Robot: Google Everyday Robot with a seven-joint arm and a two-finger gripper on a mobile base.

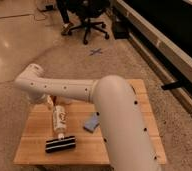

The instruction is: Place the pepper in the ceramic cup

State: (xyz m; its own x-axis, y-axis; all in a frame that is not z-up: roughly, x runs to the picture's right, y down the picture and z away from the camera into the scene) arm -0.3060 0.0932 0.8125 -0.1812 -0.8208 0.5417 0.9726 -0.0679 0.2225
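Observation:
My white arm [64, 89] sweeps from the lower right across the wooden table [129, 100] to an elbow at the left, then bends down. My gripper [49, 101] is at the arm's end, low over the table's back left part, just above the top of a lying white labelled bottle [59, 120]. A small reddish spot shows at the gripper; I cannot tell what it is. The pepper does not show clearly. The ceramic cup is out of view, perhaps hidden behind the arm.
A black ribbed brush-like object [60, 144] lies near the table's front left edge. A blue sponge [91, 123] lies mid-table by the arm. A black office chair [89, 20] stands on the floor behind. A dark counter runs along the right.

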